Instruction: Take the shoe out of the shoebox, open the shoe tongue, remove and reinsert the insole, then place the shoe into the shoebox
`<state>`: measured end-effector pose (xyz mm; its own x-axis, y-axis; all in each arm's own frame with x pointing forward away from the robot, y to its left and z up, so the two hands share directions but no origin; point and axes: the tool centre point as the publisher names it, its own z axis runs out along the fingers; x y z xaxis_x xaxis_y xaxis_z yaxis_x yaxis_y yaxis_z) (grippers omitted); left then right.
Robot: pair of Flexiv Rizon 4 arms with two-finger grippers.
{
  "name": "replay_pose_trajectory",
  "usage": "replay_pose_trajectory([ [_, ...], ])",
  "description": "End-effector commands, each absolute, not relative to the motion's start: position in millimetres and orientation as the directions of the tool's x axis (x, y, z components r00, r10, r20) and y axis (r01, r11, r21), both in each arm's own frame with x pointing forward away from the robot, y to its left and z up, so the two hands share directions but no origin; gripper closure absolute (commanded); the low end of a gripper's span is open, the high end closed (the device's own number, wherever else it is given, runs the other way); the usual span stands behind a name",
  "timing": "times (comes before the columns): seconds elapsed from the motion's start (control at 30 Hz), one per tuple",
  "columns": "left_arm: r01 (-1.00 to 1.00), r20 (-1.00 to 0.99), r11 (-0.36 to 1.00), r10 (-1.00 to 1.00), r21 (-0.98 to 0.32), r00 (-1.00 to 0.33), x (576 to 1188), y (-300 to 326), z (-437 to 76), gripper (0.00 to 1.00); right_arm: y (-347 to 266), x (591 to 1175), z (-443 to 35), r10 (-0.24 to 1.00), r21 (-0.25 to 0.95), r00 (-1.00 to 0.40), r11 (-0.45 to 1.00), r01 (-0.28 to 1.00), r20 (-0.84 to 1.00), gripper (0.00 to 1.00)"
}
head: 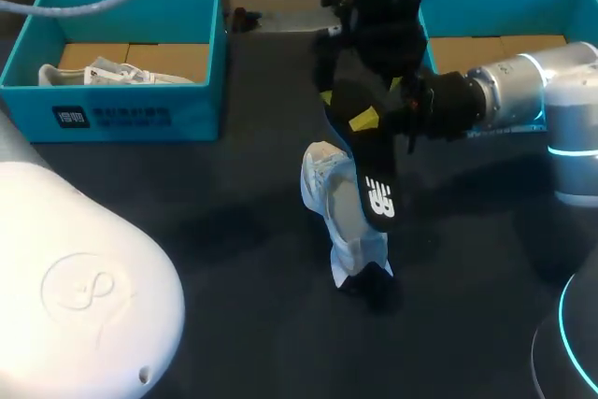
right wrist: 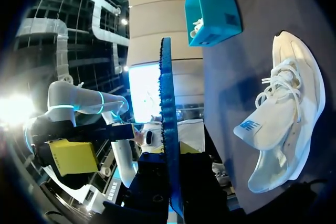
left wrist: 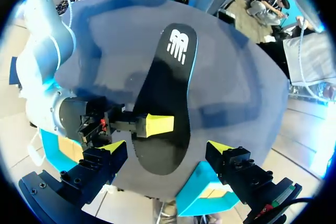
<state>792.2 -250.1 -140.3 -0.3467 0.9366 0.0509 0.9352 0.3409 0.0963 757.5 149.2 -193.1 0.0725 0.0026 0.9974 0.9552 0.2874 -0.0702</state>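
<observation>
Up over mid-table [head: 234,259], our right gripper [head: 366,119] is clamped on the black insole [head: 376,189]; its back finger's hidden behind it. Our left gripper [left wrist: 167,148] is spread wide, gripping nothing, the insole's rounded end just ahead between its tips. The white shoe [head: 341,221] sits at 6 o'clock from the grip, partly covered by the insole. There's a teal shoebox [head: 140,114] at 10 o'clock with a wide stretch of dark table between, and a second box [head: 505,7] at 2, cut off.

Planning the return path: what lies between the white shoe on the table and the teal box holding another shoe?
Only bare dark table, as the head view shows; the white shoe lies apart from that teal box.
</observation>
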Motion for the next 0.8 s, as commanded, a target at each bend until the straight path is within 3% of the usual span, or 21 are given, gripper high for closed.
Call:
replay_pose_trajectory([
  [0.03, 0.935, 0.093, 0.353, 0.93, 0.033, -0.355, 798.9, -251.3, -126.3, 0.0, 146.5, 758.9, -195.6, 0.0, -0.078, 0.082, 0.296, 0.952, 0.997, 1.0],
  [0.27, 0.954, 0.125, 0.299, 0.948, -0.023, -0.294, 798.7, -251.4, -111.7, 0.0, 144.1, 762.3, -197.9, -0.007, -0.085, 0.091, 0.304, 0.949, 0.996, 1.0],
  [0.8, 0.973, 0.118, 0.227, 0.966, 0.028, -0.229, 791.6, -255.3, -113.2, 0.0, 136.4, 767.4, -192.9, -0.005, -0.069, 0.074, 0.28, 0.957, 0.997, 1.0],
])
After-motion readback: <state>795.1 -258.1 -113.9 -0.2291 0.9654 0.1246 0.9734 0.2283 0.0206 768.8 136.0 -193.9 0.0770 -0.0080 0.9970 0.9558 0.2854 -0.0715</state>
